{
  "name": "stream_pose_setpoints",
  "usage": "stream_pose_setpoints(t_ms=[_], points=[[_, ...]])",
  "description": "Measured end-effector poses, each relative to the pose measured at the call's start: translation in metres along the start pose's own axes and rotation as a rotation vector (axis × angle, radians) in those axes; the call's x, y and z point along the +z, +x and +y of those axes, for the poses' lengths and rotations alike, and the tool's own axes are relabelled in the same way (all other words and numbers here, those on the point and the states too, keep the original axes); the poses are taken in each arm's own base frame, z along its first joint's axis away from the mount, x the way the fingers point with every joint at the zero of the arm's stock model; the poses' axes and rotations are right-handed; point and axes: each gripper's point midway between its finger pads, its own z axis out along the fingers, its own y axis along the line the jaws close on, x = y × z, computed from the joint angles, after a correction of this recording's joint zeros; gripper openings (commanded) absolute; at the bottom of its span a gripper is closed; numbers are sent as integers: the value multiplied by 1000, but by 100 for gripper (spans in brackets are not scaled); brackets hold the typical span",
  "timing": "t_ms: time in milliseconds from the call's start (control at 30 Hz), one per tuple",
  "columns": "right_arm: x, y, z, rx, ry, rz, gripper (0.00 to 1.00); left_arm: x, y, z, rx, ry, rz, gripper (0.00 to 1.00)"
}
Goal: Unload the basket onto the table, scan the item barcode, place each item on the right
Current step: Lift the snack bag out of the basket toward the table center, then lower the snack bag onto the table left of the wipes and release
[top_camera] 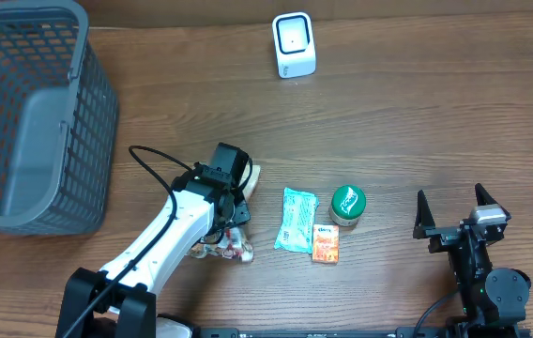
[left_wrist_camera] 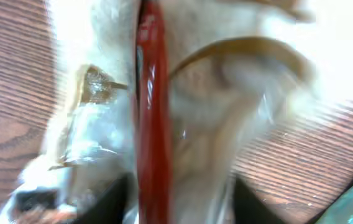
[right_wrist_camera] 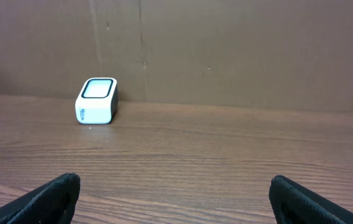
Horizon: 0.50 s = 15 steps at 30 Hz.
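Observation:
The item, a clear plastic packet (top_camera: pixel 235 246) with a red stripe, lies on the wooden table under my left gripper (top_camera: pixel 232 223). In the left wrist view the packet (left_wrist_camera: pixel 195 112) fills the frame, blurred and very close. My left gripper (left_wrist_camera: pixel 183 202) stands open, with one dark finger on each side of the packet. The white barcode scanner (top_camera: pixel 294 44) stands at the far middle of the table, also seen from the right wrist as the scanner (right_wrist_camera: pixel 97 99). My right gripper (top_camera: pixel 451 201) rests at the near right, and this gripper (right_wrist_camera: pixel 173 190) is open and empty.
A grey mesh basket (top_camera: pixel 32 113) stands at the far left. A teal packet (top_camera: pixel 296 219), an orange packet (top_camera: pixel 325 242) and a green-lidded jar (top_camera: pixel 347 205) lie right of the left gripper. A brown wall backs the table.

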Motion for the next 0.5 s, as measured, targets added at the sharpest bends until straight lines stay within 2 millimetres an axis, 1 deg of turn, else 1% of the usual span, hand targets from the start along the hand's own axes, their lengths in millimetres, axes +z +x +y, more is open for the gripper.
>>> stream_pose_setpoints(t_ms=[100,200,300,433,500], points=[[0,0,0,0,0,0,100,0,0,0,0,0,2,60],[0,0,0,0,0,0,100,1,2,-2,19,12,12,67],[0,0,0,0,0,0,100,-3,3,-4,55,17,30,71],[0,0,0,-1,0,0,100,-23,-8,-12,94,32,29,75],[0,0,0,-1,0,0,100,-35,-18,-19,112,49,4,71]])
